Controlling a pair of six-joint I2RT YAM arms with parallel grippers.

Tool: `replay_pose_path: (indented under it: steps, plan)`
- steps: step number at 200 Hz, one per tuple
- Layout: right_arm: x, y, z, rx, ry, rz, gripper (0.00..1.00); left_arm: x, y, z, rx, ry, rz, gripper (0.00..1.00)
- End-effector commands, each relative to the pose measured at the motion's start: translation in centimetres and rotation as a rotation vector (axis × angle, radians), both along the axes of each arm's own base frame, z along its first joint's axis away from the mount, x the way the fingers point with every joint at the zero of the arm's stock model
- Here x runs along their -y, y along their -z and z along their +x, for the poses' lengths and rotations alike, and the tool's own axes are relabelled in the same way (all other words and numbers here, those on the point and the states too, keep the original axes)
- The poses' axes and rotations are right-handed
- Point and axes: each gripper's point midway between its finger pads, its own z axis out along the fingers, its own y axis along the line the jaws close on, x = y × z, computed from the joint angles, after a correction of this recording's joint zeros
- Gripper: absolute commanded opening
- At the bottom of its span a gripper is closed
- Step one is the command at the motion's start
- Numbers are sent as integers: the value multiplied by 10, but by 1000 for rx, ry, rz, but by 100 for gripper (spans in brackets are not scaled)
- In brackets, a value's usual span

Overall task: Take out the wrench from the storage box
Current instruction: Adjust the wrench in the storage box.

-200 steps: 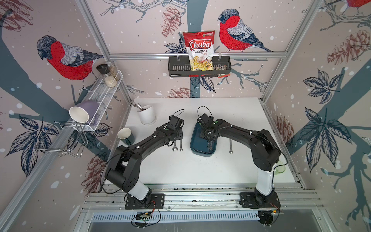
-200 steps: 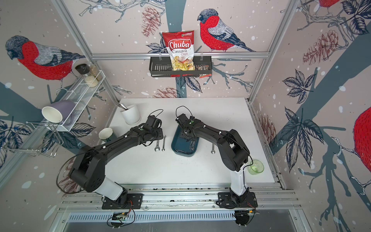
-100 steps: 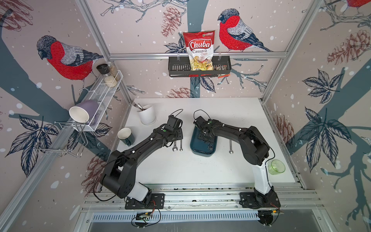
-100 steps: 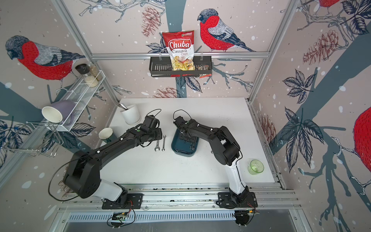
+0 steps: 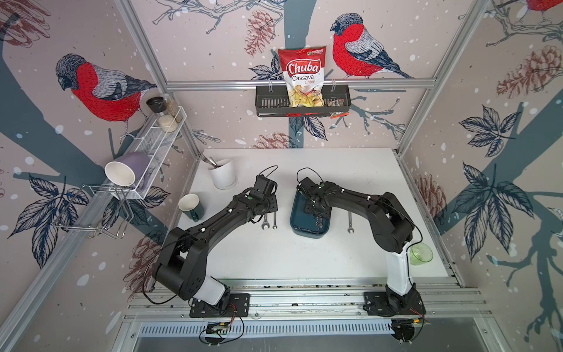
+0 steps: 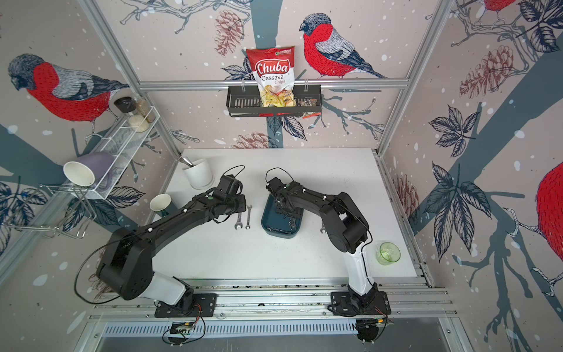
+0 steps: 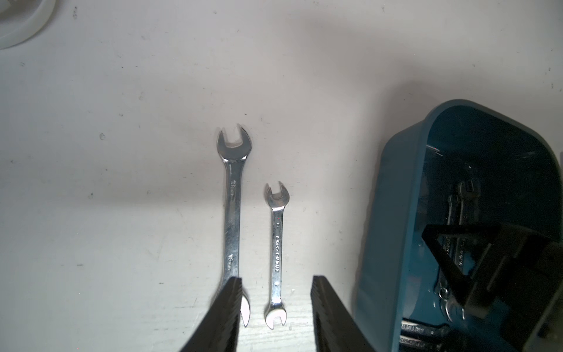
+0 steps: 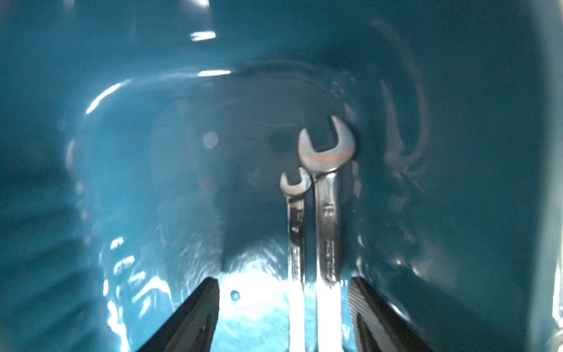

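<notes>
- Across the white tabletop (image 5: 304,259), the storage box (image 5: 307,234) sits near the middle, between the two arms. Three wrenches already lie outside it: a long loose wrench (image 7: 232,213) and a short loose wrench (image 7: 277,243) on the left arm's side, and a single loose wrench (image 5: 350,221) on the right arm's side.
- Down inside the box, the right claw (image 8: 283,280) is open. Its fingers stand either side of the two wrenches on the box floor and grip nothing.
- Just above the pair on the tabletop, the left claw (image 7: 275,279) hangs open and empty, with the short one between its fingers. It looks best kept out of the box.
- The larger boxed wrench (image 8: 327,213) and the smaller boxed wrench (image 8: 295,219) lie side by side near one wall, touching or nearly so.
- The step in hand looks like picking one of these. Closing as things stand would likely pinch both shafts together, so the claw should shift sideways until it straddles a single shaft.
- The shafts are thin and slick on a glossy floor. The fingertips should reach right down, squeeze at mid-length so the wrench does not swing, then lift straight up over the low wall.
</notes>
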Motion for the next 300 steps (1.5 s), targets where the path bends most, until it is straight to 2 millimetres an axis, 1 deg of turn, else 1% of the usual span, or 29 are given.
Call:
replay_pose_path:
  steps: [1,23,59,84,106,121,140,164,199,232,243,282,300]
  plan:
    - [-2,7,1,-12,-8,6,73,1,-2,2,11,9,4,43]
    - [-14,9,5,-14,-31,50,72,1,-2,3,9,8,5,43]
    - [-49,2,14,18,-129,118,71,1,-2,3,7,11,7,43]
    - [-58,-5,20,40,-162,125,71,1,-3,3,9,12,8,43]
    - [-55,-13,21,56,-168,108,70,1,-3,2,7,12,8,43]
    - [-47,-20,20,65,-158,85,68,1,-3,3,9,10,7,43]
    - [-35,-22,15,66,-138,59,64,1,-3,2,7,12,6,43]
    - [-23,-12,8,48,-123,45,58,1,0,2,1,12,11,43]
    - [-19,1,4,24,-122,60,53,1,2,2,-5,12,14,42]
    - [-19,6,3,13,-130,73,37,1,1,2,-3,11,14,42]
    - [-20,8,2,9,-139,88,34,0,2,1,-6,12,17,42]
    - [-14,19,3,-12,-151,112,34,0,3,1,-8,11,18,42]
    - [-12,22,4,-16,-165,120,35,1,2,2,-7,11,17,42]
